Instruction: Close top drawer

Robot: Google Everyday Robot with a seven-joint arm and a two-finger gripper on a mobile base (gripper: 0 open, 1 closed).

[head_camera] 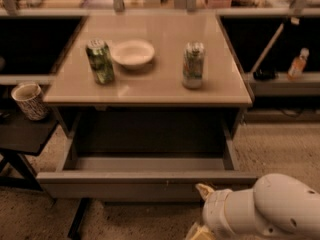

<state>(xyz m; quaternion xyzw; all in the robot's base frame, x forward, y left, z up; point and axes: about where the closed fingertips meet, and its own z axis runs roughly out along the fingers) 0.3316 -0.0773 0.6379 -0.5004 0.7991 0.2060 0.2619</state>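
The top drawer is a wide shallow grey metal drawer under the tabletop. It stands pulled far out toward me, and its inside looks empty. Its flat front runs across the lower part of the camera view. My gripper is at the bottom right, on the end of a white arm. It sits just in front of the drawer front, right of centre, at or very near the panel's lower edge. I cannot tell whether it touches the panel.
On the beige tabletop stand a green can, a white bowl and a second can. A patterned cup sits on a dark side table at left. A small bottle stands on a ledge at right.
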